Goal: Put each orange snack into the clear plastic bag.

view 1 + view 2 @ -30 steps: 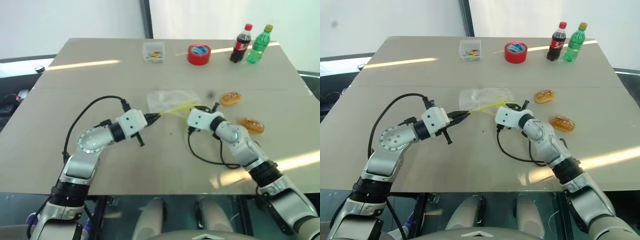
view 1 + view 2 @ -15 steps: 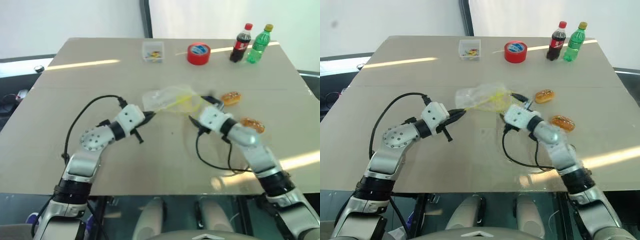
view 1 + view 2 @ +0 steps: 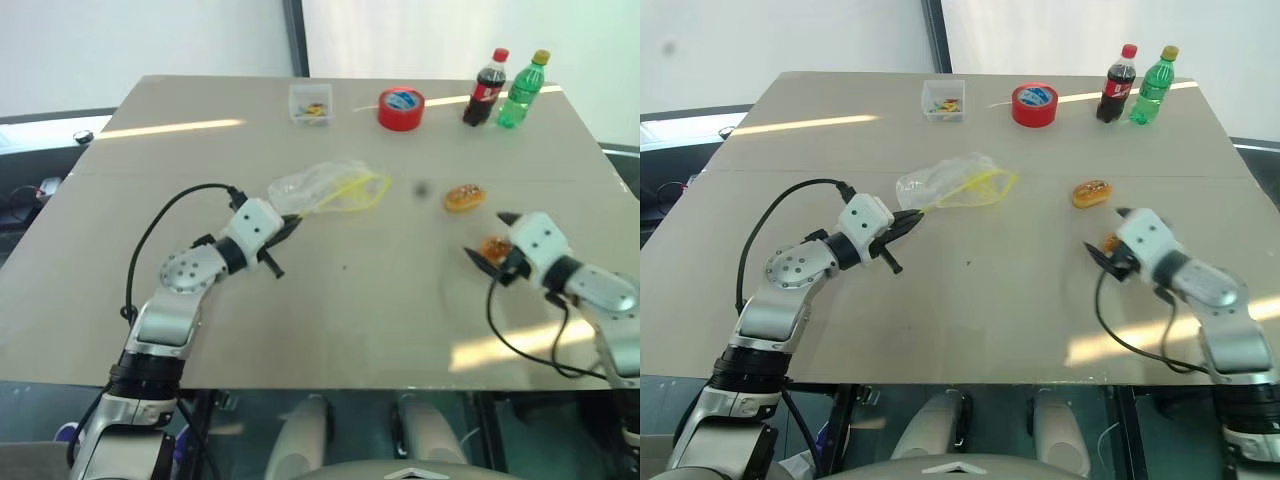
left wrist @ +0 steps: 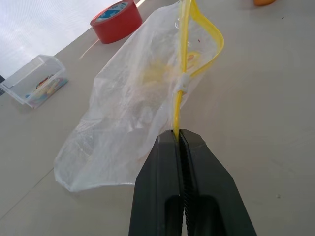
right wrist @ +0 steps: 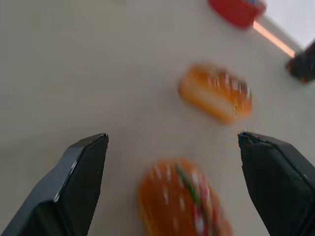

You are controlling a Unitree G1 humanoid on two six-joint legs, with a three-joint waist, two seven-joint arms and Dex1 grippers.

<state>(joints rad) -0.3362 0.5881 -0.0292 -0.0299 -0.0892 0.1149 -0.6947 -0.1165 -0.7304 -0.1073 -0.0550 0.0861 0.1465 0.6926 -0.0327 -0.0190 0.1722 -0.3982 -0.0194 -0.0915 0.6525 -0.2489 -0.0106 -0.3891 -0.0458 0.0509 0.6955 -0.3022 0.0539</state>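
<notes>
While the left hand (image 4: 179, 135) pinches the clear plastic bag (image 4: 133, 108), the right hand (image 5: 172, 162) gapes wide, empty.

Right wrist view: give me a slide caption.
Open right hand poised over the near snack, second snack beyond on the table.

A tan table (image 3: 330, 320) takes up most of the frame. Along its far edge at the top stand a small clear box (image 3: 308, 103) with colourful bits inside, a red tape roll (image 3: 401, 109), then a cola bottle (image 3: 485, 87) touching a green bottle (image 3: 523, 89) at upper right.
</notes>
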